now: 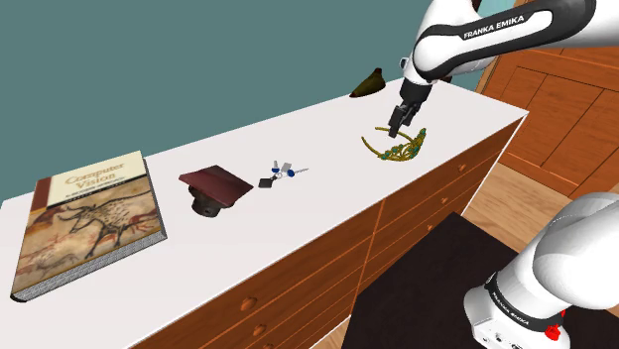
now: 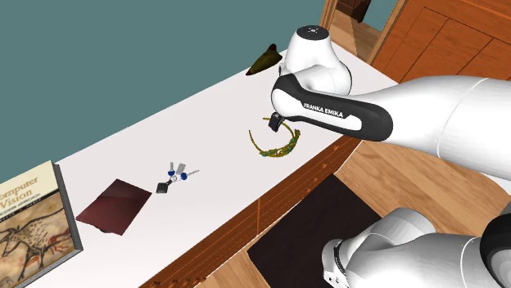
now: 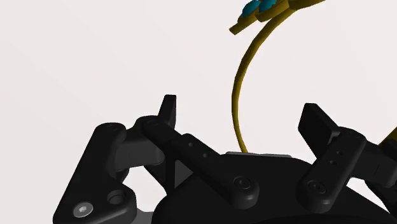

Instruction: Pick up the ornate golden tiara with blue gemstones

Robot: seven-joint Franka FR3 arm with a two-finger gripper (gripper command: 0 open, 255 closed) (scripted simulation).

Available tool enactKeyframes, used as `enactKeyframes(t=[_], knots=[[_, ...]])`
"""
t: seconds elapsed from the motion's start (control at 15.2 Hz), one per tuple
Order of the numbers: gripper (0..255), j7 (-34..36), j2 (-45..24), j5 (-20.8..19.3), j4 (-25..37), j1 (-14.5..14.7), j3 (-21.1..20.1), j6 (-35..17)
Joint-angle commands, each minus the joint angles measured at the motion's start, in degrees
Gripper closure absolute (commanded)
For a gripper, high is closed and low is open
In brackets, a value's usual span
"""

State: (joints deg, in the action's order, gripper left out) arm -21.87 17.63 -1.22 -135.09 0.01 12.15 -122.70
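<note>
Wrist view is showing my gripper (image 3: 242,113) standing wide open, holding nothing, the band of the gold tiara (image 3: 234,102) running untouched between the fingers. I am straddling it on the white dresser top (image 1: 298,208) so that, I judge, closing catches the band.

A teal wall (image 1: 198,59) backs a white-topped wooden drawer chest (image 1: 327,198) standing on a wooden floor (image 1: 521,193).

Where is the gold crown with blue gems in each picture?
Shoulder view: the tiara lies upper right of centre, under the arm.
Second exterior view: at the centre, beside the arm.
Wrist view: its band runs between the fingers.
Shared landmark: the white countertop under it.
</note>
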Motion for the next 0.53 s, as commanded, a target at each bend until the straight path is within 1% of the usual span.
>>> enactKeyframes(t=[0.0,0.07,0.46], knots=[[0,0.0,-0.3,0.1,-0.2,0.0,0.0,-0.5],[255,-0.1,-0.2,0.0,-0.3,0.0,0.0,-0.6],[255,-0.1,-0.3,0.0,-0.3,0.0,0.1,-0.7]])
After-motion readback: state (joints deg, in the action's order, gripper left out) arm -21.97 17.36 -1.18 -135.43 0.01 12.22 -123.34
